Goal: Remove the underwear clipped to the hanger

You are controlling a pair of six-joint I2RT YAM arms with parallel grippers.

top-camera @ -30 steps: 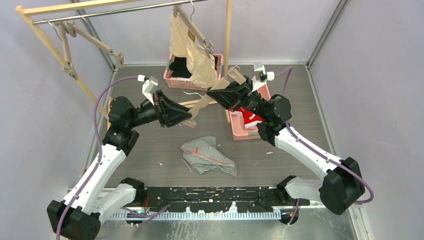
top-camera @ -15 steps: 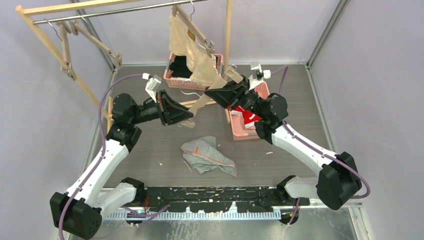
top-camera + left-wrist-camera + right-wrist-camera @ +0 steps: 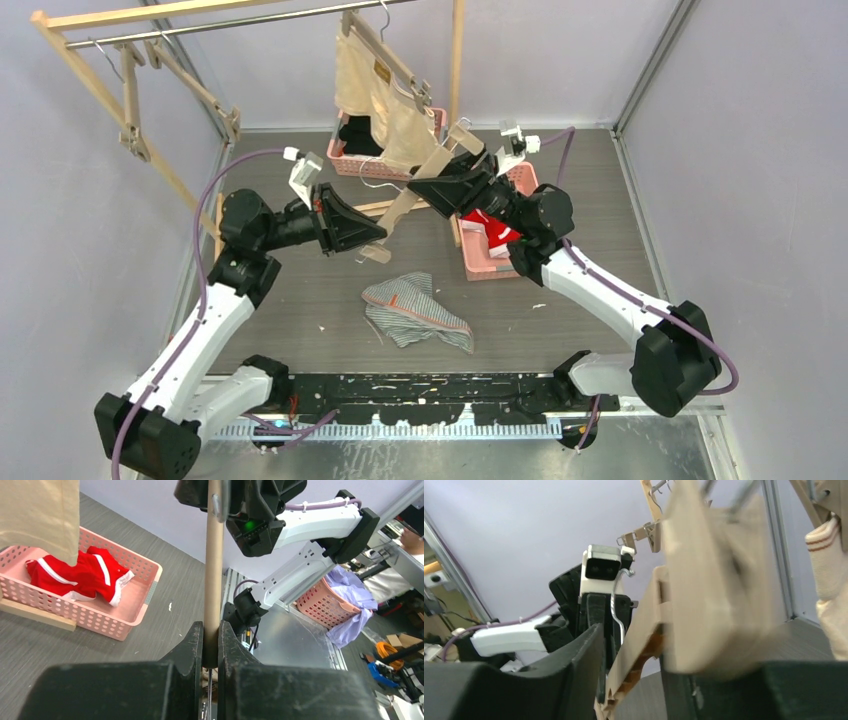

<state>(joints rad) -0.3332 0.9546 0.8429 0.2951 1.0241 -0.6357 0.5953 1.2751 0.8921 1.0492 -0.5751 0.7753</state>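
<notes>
- The left claw (image 3: 210,630) is shut tight on the lower end of a wooden hanger (image 3: 214,570), with the bar pinched between both fingers.
- The right claw (image 3: 629,652) sits at the hanger's upper end, by the clip. Its jaws stand apart with wood between them, but that view is blurred and I cannot tell whether they press it.
- This hanger slants up from one claw to the other and carries no cloth that I can see.
- The beige underwear (image 3: 385,100) hangs just behind it, clipped to a second hanger (image 3: 385,55) on the rail (image 3: 230,22). By my reading it is the one piece left to free.
- The red underwear (image 3: 80,575) lies in the pink basket (image 3: 100,622). The grey-striped underwear (image 3: 415,310) lies loose on the surface (image 3: 300,300), in front of the arms.
- To do this step well, I judge the left grip should stay firm near the bar's end. The right claw should come off the clip cleanly. The bare hanger is best set down away from the beige cloth so nothing snags.
- Tight spots: the wooden post (image 3: 457,60) stands just beside the right claw, the beige hem hangs near it, and the basket rim lies below.
- Open room: the stretch of surface on the left, between the left arm and the striped piece, and on toward the near edge.
</notes>
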